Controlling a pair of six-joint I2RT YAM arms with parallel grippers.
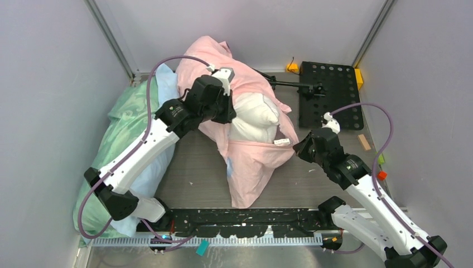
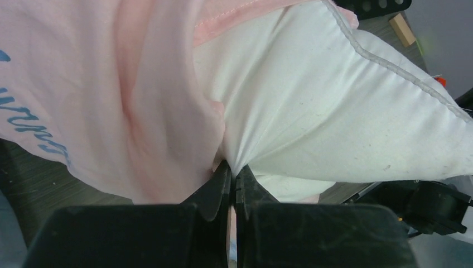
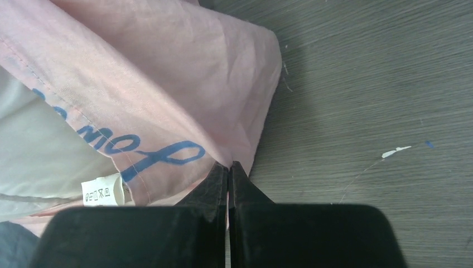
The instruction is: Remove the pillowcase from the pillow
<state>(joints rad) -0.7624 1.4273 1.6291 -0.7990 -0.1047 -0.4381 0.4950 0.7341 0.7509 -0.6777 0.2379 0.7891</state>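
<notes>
The pale pink pillowcase (image 1: 252, 162) lies bunched at the table's middle, with the white pillow (image 1: 254, 117) bulging out of its open end. My left gripper (image 1: 230, 114) is shut on a pinch of the white pillow (image 2: 334, 111), right beside the pink pillowcase (image 2: 111, 84) edge. My right gripper (image 1: 298, 146) is shut on the pillowcase's hem (image 3: 167, 89) near its blue lettering, well above the table. A small white tag (image 3: 103, 190) shows next to that hem, and it also shows in the top view (image 1: 282, 142).
Mint green and light blue bedding (image 1: 125, 128) is heaped along the left wall. A black perforated plate (image 1: 332, 95) with a black rod lies at the back right. Small orange and green bits (image 1: 381, 167) lie by the right wall. A black rail (image 1: 245, 218) runs along the near edge.
</notes>
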